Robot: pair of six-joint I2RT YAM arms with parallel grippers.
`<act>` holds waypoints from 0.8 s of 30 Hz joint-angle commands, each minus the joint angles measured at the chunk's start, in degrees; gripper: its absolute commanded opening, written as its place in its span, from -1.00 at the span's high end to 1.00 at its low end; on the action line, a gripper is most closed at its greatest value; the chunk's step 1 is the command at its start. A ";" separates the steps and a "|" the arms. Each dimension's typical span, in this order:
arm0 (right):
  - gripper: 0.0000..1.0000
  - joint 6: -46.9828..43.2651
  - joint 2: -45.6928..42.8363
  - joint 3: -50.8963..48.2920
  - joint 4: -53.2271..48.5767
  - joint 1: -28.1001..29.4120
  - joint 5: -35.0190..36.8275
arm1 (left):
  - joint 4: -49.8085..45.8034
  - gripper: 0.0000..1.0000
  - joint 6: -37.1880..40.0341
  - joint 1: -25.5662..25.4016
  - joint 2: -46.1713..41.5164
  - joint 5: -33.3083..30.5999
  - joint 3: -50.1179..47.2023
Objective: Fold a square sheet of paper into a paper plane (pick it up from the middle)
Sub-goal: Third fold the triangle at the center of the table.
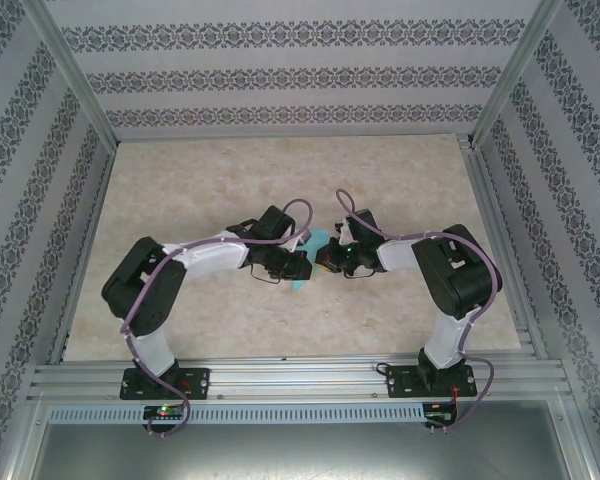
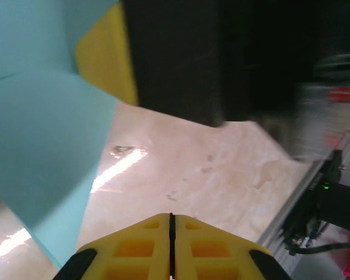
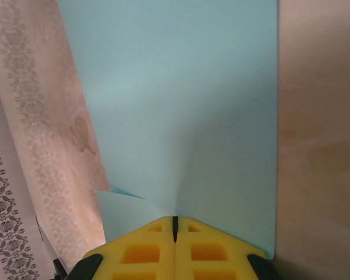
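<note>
**Top external.** Fixed high behind both arm bases (image 1: 165,380), tilted down and forward, distant. It covers the whole surface (image 1: 280,180) and the patterned walls (image 1: 280,80).

**Left wrist.** Mounted behind the left hand (image 2: 171,221), whose fingertips sit at the bottom edge. It looks low and close across the surface.

**Right wrist.** Mounted behind the right hand (image 3: 175,224), very near the sheet of paper (image 3: 181,105).

**Shared.** The sheet and the surface appear in all three views.

- left arm (image 1: 165,285), right arm (image 1: 450,270): black joint housings, white links
- lilac cable (image 1: 130,322) looped along each arm
- black base plates (image 1: 165,382)
- left gripper (image 2: 171,217), right gripper (image 3: 175,220): yellow fingers (image 2: 140,248) with square pockets, black corners
</note>
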 commanded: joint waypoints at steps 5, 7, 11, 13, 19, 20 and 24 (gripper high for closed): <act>1.00 -2.71 1.26 -0.02 -7.18 0.03 4.98 | -4.03 0.86 0.97 1.72 5.41 -0.65 2.66; 1.00 -3.29 1.57 0.50 -8.21 0.03 5.10 | -4.72 0.87 1.95 2.66 6.28 0.14 1.95; 1.00 -4.60 1.75 1.27 -10.76 -0.06 6.12 | -5.20 0.87 2.86 3.53 6.30 1.05 -0.17; 1.00 -5.25 1.95 1.71 -11.80 -0.06 6.47 | -5.40 0.87 3.00 3.66 6.17 1.18 -1.16; 1.00 -5.99 1.80 1.92 -13.12 -0.10 7.36 | -8.45 0.90 3.43 3.77 6.05 -0.15 -3.27; 1.00 -6.21 1.79 2.04 -13.46 -0.08 7.56 | -8.07 0.90 3.18 3.79 5.61 -0.30 -4.29; 1.00 -6.65 2.13 2.10 -13.86 0.02 8.02 | -7.89 0.90 2.79 3.96 4.95 0.97 -6.57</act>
